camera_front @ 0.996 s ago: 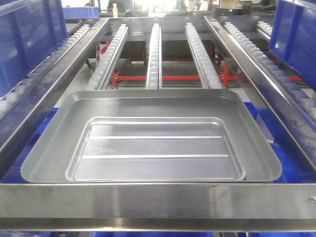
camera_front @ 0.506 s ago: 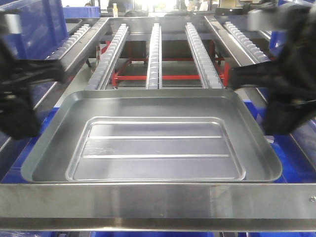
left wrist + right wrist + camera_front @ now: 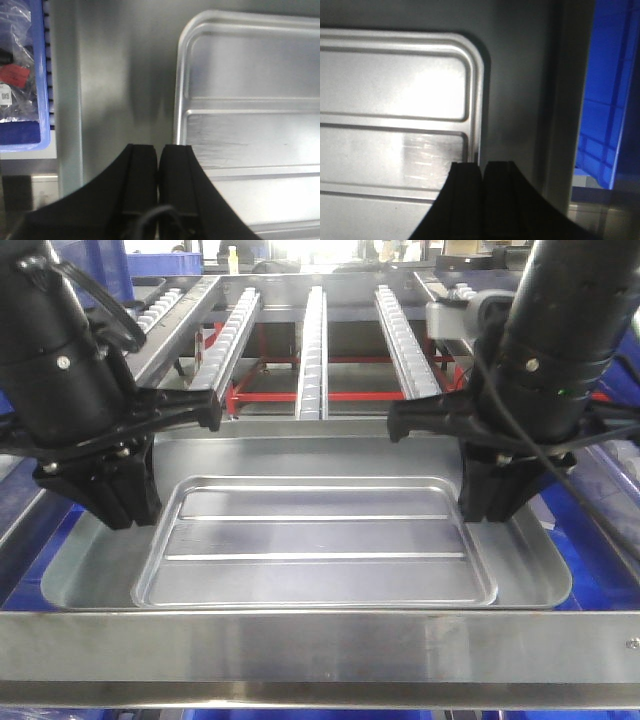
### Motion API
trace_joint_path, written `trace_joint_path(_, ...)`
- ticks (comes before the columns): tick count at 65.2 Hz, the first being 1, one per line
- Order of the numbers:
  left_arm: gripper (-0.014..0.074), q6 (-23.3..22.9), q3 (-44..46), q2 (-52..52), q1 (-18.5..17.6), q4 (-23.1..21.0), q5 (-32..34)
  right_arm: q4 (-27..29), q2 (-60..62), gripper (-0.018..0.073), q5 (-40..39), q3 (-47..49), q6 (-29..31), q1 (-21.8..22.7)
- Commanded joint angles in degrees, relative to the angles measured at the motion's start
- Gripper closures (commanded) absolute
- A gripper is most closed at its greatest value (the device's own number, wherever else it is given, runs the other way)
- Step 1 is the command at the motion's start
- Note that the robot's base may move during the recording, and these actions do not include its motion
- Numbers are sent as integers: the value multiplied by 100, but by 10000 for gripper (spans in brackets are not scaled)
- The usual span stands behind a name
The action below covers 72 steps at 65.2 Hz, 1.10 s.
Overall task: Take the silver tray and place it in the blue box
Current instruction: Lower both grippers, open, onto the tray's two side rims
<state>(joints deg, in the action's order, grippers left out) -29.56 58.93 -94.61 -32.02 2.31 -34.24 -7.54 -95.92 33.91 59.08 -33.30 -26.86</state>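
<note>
The left gripper (image 3: 159,148) and the right gripper (image 3: 482,165) are hovering, jaws pressed together, over the opposite short rims of the silver tray (image 3: 320,540), which is lying flat.

**Camera Layout**

The front camera is looking forward and down from 6 o'clock over the whole silver tray (image 3: 320,540). The wrist cameras are looking down closely past the left claw (image 3: 159,160) and right claw (image 3: 481,175), sharing its 9 and 3 o'clock edges.

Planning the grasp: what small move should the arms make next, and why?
Probably open both claws to straddle the rims: the left claw and right claw look shut beside the side edges of the shiny silver rectangular metal tray, not visibly gripping it.
</note>
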Motion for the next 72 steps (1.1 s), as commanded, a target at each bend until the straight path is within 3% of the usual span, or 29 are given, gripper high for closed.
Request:
trace_joint_path(1, 604, -60, 184, 214, -42, -41, 130, 17, 214, 480, -125, 205, 36, -19)
trace_joint_path(9, 604, -60, 184, 214, -42, -41, 130, 93, 214, 444, -63, 205, 121, -19)
trace_joint_path(19, 604, -60, 184, 214, -42, -41, 130, 109, 214, 228, 28, 205, 121, -19)
trace_joint_path(25, 604, -60, 184, 214, -42, -41, 140, 109, 214, 155, 30, 205, 121, -19)
trace_joint_path(35, 604, -60, 184, 214, -42, -55, 140, 120, 214, 154, 60, 205, 121, -19)
trace_joint_path(48, 604, -60, 184, 214, -42, -442, 164, 120, 214, 154, 60, 205, 121, -19)
trace_joint_path(72, 603, 192, 184, 214, -177, -130, 209, 115, 214, 154, 29, 205, 121, -19)
